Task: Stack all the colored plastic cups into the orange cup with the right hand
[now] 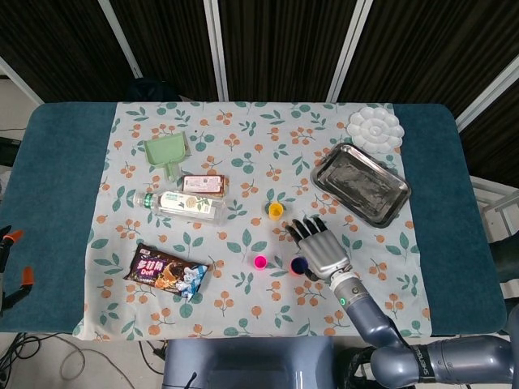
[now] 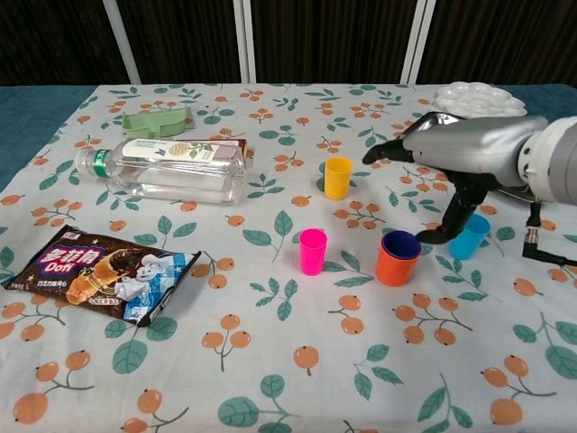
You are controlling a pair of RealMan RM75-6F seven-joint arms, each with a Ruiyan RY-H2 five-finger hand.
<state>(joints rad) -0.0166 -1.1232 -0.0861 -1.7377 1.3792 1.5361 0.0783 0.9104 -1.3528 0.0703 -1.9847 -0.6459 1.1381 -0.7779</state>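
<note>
- My table [image 1: 57, 203] is padded in teal, bare at both ends.
- A white tablecloth [image 1: 243, 162] printed with green leaves and orange berries covers its middle.
- Behind it hang dark, nearly black curtains [image 1: 276, 40], broken by slanted white bars [image 1: 212, 44].
- Pale floor [image 1: 15, 109] shows at the far left, with loose cables [image 1: 49, 356] lying near the table's front corner.
- The light is even, with only soft shadows.
</note>
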